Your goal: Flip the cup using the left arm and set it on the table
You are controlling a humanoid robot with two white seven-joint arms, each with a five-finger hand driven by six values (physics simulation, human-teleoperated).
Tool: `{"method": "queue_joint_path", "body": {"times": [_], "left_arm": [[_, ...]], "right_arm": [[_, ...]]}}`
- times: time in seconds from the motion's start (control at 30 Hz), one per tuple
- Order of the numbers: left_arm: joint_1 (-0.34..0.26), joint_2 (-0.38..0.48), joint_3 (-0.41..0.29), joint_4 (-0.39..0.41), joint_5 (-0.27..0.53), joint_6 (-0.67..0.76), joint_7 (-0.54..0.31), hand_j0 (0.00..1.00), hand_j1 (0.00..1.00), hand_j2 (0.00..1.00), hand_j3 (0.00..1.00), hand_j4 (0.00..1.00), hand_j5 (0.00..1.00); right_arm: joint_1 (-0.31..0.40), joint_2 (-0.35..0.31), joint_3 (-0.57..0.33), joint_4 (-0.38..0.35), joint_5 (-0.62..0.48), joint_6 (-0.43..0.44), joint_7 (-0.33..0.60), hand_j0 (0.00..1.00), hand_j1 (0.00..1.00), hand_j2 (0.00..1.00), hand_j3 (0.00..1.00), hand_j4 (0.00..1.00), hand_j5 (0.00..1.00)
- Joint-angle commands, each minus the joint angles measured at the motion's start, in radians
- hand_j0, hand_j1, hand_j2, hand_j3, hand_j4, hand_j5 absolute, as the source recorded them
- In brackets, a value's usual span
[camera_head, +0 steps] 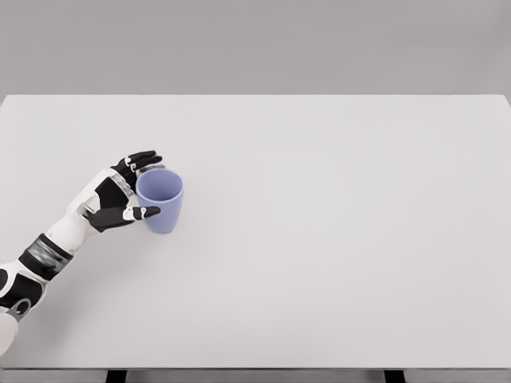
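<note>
A lavender cup stands mouth-up on the white table, left of the middle. My left hand wraps it from the left. The black fingers curl behind the rim on the far side, and the thumb presses the near wall. The cup's base appears to rest on the tabletop, with a faint shadow beneath it. The white forearm enters from the lower left. The right arm is out of view.
The tabletop stretches wide to the right and behind the cup. Its front edge runs along the bottom of the picture, and its far edge meets a grey wall.
</note>
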Motion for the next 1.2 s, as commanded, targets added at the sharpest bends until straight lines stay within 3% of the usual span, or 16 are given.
{"method": "queue_joint_path", "body": {"times": [0.0,0.13,1.1,1.17], "left_arm": [[0.000,0.001,0.000,-0.002,0.004,0.000,0.000,0.94,0.94,0.94,0.94,0.94,0.94],[0.000,0.001,0.000,0.000,0.002,0.000,0.000,1.00,1.00,1.00,1.00,1.00,1.00],[0.025,0.019,0.014,-0.011,0.002,-0.005,-0.004,1.00,1.00,1.00,1.00,1.00,1.00],[0.020,0.071,0.014,-0.010,0.004,-0.005,-0.004,1.00,1.00,1.00,1.00,1.00,1.00]], "right_arm": [[0.000,0.000,0.000,-0.001,0.001,0.000,0.000,1.00,1.00,1.00,1.00,1.00,1.00],[0.000,0.000,0.000,0.001,0.001,0.000,0.000,1.00,1.00,1.00,1.00,1.00,1.00],[0.000,0.000,0.000,-0.001,0.001,0.000,0.000,1.00,1.00,1.00,1.00,1.00,1.00],[0.002,0.000,0.000,0.001,0.001,0.000,0.000,1.00,1.00,1.00,1.00,1.00,1.00]]}}
